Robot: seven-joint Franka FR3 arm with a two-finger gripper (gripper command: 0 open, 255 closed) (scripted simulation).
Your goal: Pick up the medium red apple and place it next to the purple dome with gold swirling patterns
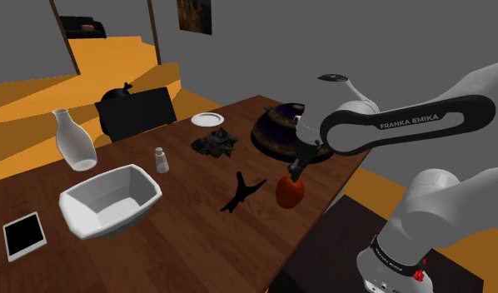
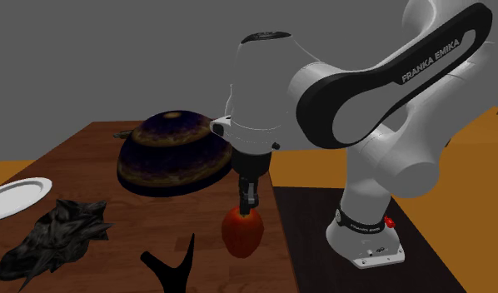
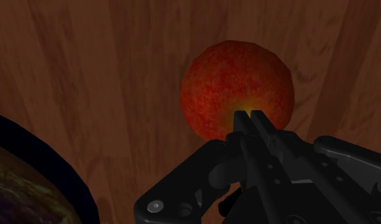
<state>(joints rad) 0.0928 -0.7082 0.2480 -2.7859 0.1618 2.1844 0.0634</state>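
White arm [image 1: 439, 196], black-banded, "FRANKA EMIKA" lettering [image 1: 410, 122], black pincer [image 2: 249, 206]

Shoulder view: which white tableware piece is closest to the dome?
The flat round plate, just left of the dome; vase, basin and small shaker sit further toward the view's left.

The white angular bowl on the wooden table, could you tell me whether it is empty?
Empty: the white angular bowl stands upright, its inside showing only bare white walls.
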